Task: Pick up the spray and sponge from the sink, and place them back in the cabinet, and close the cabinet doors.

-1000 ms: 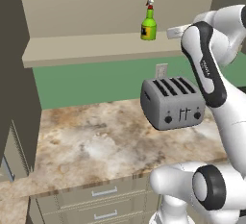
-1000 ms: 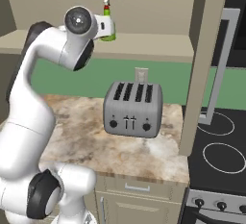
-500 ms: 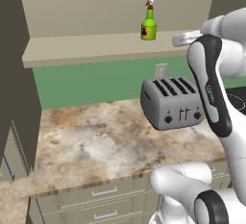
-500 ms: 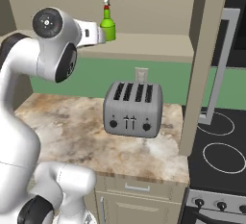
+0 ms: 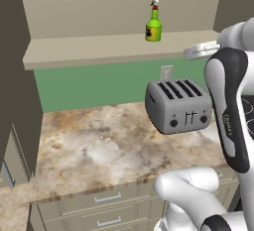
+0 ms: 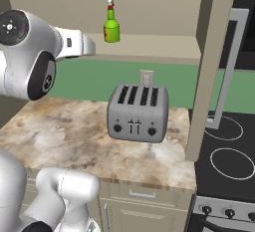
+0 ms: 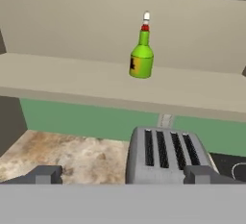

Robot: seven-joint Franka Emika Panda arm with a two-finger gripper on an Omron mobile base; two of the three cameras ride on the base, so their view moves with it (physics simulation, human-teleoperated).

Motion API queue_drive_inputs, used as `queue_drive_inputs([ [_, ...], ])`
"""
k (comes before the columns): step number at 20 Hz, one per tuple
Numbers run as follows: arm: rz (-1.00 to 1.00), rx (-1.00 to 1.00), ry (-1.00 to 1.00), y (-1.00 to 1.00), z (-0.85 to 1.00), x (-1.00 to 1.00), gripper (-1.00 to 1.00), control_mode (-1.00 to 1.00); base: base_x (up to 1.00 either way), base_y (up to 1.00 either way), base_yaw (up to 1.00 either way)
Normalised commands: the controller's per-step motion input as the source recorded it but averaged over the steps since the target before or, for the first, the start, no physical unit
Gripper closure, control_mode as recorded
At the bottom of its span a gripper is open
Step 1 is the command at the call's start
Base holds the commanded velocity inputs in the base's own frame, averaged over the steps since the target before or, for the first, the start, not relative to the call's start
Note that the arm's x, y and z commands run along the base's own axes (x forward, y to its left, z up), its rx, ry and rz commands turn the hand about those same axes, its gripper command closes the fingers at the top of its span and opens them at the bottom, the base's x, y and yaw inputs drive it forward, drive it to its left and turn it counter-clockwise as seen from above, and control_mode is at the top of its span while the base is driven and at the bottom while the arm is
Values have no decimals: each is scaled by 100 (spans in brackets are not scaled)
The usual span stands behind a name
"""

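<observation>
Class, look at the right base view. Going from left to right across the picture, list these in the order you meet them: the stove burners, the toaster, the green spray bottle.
spray bottle → toaster → stove burners
</observation>
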Motion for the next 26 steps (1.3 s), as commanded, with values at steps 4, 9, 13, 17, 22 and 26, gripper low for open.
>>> queue_drive_inputs([
  [4,-2,0,9,11,0,-67,-100,-100,0,0,0],
  [9,-3,0,11,13,0,-76,-100,-100,0,0,0],
  [13,-6,0,9,16,0,-59,-100,-100,0,0,0],
  [17,-7,0,2,3,0,-54,-100,-100,0,0,0],
  [22,-5,0,0,3,0,-39,-100,-100,0,0,0],
  [26,0,0,0,0,0,-26,-100,-100,0,0,0],
])
